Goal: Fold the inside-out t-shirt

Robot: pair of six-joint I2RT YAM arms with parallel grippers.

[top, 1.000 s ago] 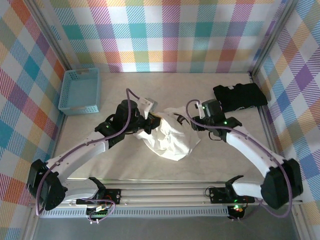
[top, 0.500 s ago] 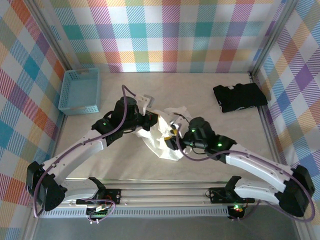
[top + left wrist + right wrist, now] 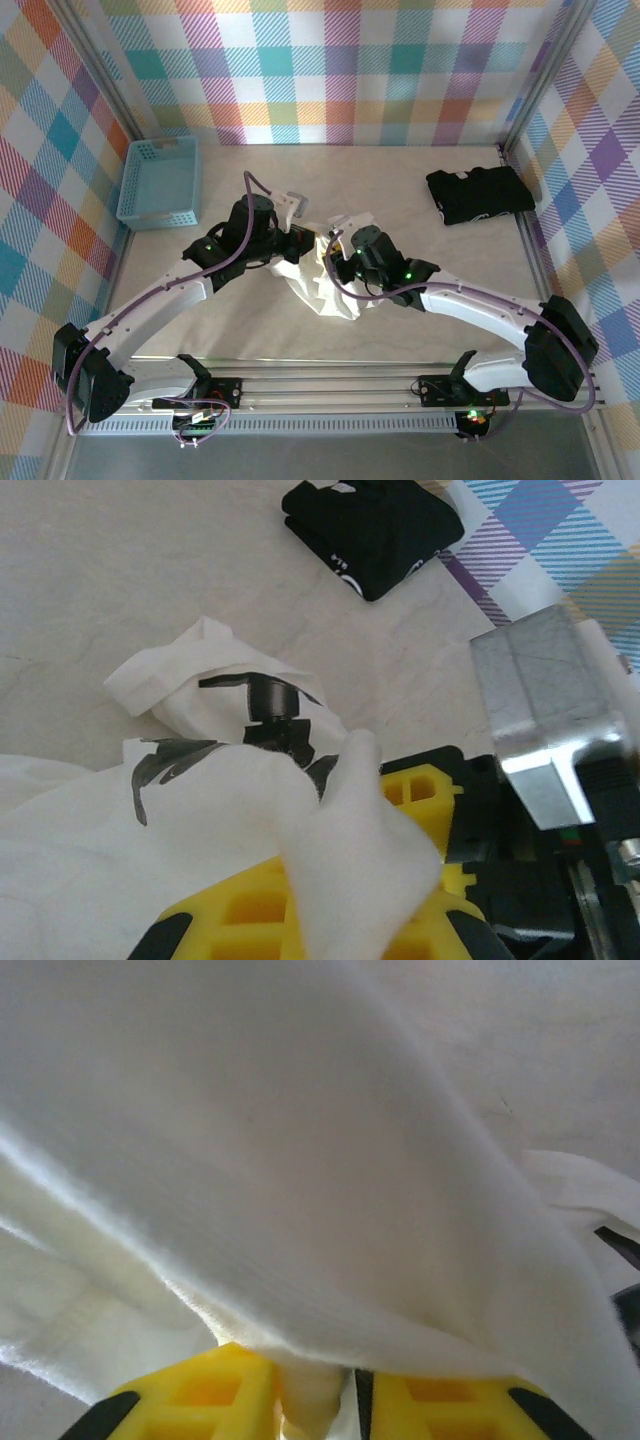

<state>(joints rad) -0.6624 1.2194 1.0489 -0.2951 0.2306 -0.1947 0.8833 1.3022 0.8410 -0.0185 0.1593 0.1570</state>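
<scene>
Right now, working outward from the arm bases, I am watching both tools meeting over the middle of the pale stone-look table (image 3: 250, 330). The left gripper (image 3: 303, 245) is clamping a fold of the wrinkly white cotton t-shirt (image 3: 315, 290). In the left wrist view that cloth is draping over its yellow fingers (image 3: 250, 915). The right gripper (image 3: 338, 263) is just beside it, and its own camera is showing a ridge of the same cloth nipped between two nearly closed yellow pads (image 3: 200, 1390). The shirt is lying as a bunched heap at mid-table, under and between the two tools. I am judging the step to be opening this heap out, so I am planning to raise both pinches only a little and draw them apart slowly and evenly, so the fabric is spreading rather than twisting or slipping free. On writing, the left wrist view is showing dark printed shapes (image 3: 255, 695) on the white cloth, but I am making out no letters. Farther back, the black folded garment (image 3: 480, 195) is lying at the far right with small white marks too small to read, and the blue plastic lattice basket (image 3: 160, 180) is sitting at the far left.
</scene>
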